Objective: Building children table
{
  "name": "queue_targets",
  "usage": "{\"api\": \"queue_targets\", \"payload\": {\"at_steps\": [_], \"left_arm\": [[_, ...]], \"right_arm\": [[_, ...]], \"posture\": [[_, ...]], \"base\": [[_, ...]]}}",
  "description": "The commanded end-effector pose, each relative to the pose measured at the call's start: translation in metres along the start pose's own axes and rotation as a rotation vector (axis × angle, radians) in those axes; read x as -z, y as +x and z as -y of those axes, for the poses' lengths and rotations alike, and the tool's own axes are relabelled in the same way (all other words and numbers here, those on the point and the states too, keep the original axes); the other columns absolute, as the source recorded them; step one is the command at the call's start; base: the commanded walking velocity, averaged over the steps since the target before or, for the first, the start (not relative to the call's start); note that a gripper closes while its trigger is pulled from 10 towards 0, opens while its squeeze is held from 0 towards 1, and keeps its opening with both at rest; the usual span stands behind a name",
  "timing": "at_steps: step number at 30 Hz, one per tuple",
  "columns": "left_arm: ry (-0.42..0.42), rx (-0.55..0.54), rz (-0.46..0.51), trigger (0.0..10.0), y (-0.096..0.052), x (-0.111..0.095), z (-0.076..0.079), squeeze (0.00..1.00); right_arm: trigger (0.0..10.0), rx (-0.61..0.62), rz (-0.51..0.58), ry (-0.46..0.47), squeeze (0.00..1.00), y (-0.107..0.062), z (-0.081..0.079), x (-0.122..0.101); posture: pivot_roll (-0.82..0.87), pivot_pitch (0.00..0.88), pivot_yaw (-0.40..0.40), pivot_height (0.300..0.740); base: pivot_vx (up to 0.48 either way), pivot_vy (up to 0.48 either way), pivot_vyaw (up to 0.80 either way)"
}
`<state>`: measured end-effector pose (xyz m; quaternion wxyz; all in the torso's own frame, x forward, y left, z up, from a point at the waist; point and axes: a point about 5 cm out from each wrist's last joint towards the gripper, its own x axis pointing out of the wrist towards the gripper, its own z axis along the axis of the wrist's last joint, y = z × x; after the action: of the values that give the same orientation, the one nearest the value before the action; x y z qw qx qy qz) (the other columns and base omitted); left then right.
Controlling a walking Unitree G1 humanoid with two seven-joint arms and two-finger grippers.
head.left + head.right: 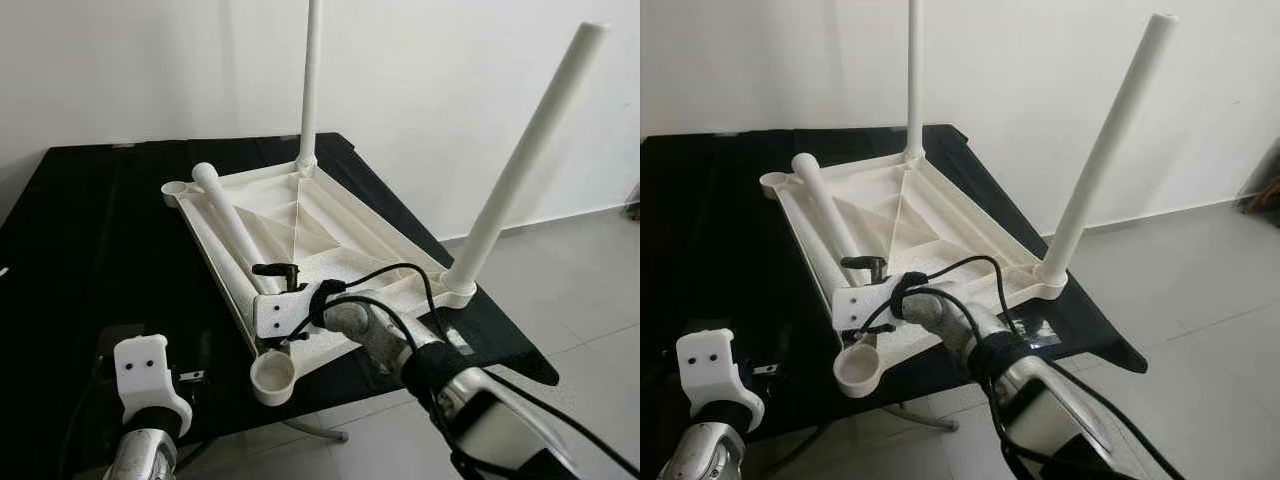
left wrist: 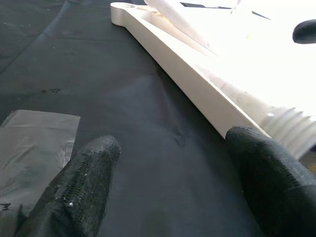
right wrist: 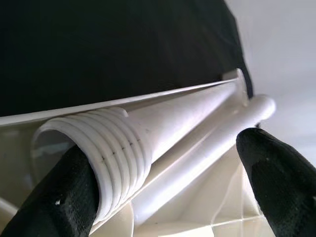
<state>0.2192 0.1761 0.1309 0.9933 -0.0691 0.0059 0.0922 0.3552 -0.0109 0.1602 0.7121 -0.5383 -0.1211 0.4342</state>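
Note:
A white table top [image 1: 370, 215] lies upside down on a black table [image 1: 90, 240]. Two white legs stand upright in its corner sockets, one at the far corner [image 1: 311, 80] and one at the right corner [image 1: 520, 160]. A third, loose leg [image 1: 225, 215] lies inside the top along its left rim. My right gripper [image 3: 168, 177] is open, its fingers either side of that leg's threaded end [image 3: 98, 153]. My left gripper [image 2: 173, 177] is open low over the black surface, beside the top's left rim [image 2: 197, 84], with nothing between its fingers.
An empty round socket [image 1: 272, 375] juts over the table's near edge, and another [image 1: 175, 188] sits at the far left corner. A clear plastic sheet [image 2: 34, 143] lies by my left gripper. Grey floor [image 1: 580, 290] lies to the right, a white wall behind.

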Motion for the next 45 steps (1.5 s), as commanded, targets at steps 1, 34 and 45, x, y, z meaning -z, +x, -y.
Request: {"api": "queue_targets", "payload": {"at_steps": [1, 34, 45], "left_arm": [[-0.013, 0.002, -0.011, 10.0, -0.002, 0.000, 0.001, 0.00], [0.020, 0.051, 0.023, 10.0, 0.010, -0.007, 0.003, 0.00], [-0.242, 0.175, 0.151, 10.0, 0.039, -0.052, 0.010, 0.00]], "right_arm": [[2.4, 0.050, -0.074, 0.012, 0.00, 0.000, -0.009, 0.011], [0.0, 0.628, -0.027, -0.040, 0.00, -0.034, 0.062, 0.010], [0.0, 0.819, 0.313, 0.441, 0.00, -0.074, 0.119, -0.008]], "posture": [[0.02, 0.097, -0.086, 0.740], [0.00, 0.061, -0.074, 0.740], [-0.01, 0.032, -0.060, 0.740]], "base": [[0.000, 0.000, 0.00], [0.000, 0.000, 0.00], [0.000, 0.000, 0.00]]}}
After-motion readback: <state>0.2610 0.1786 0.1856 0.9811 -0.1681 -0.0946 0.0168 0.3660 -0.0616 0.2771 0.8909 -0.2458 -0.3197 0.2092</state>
